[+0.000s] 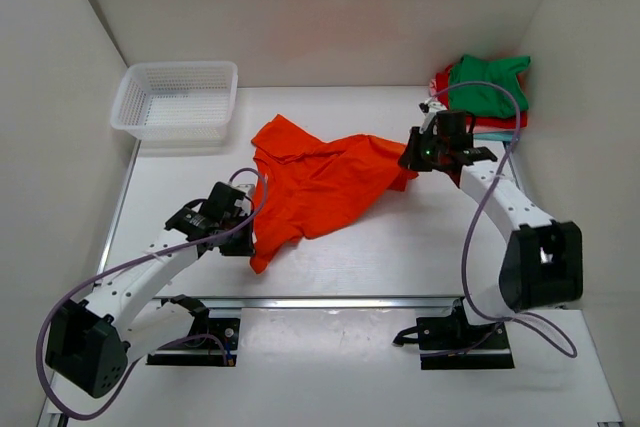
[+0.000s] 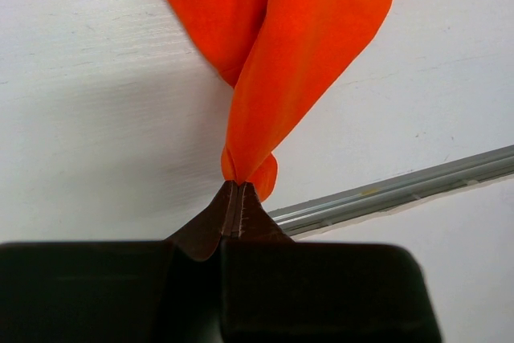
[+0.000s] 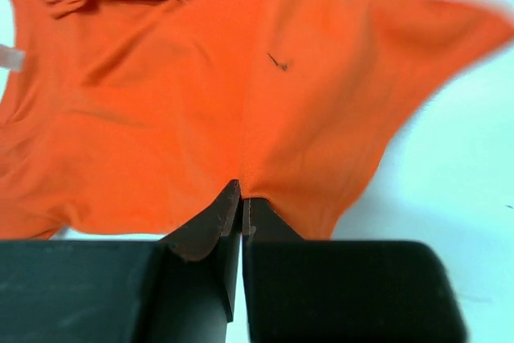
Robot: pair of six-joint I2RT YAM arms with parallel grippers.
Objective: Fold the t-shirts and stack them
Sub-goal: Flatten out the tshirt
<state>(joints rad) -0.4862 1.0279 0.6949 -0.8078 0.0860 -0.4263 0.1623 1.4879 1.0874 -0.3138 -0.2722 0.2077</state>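
here, orange shirt [image 1: 320, 182] lies rumpled on the table [image 1: 430, 247], pinched at two edges.
left claw [image 2: 238, 198] and right claw [image 3: 242, 198] each clamp cloth; it looks light and limp, best held at corners.

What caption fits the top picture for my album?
Left gripper and right gripper pinch opposite ends of a crumpled bright orange cloth t-shirt on the white table.

setting: robot lab test cell. you work at a white table [image 1: 400, 247] boxed by plain white wall panels [image 1: 330, 17], left arm [image 1: 140, 277] and right arm [image 1: 505, 205] bolted down beside an aluminium rail [image 1: 330, 301].
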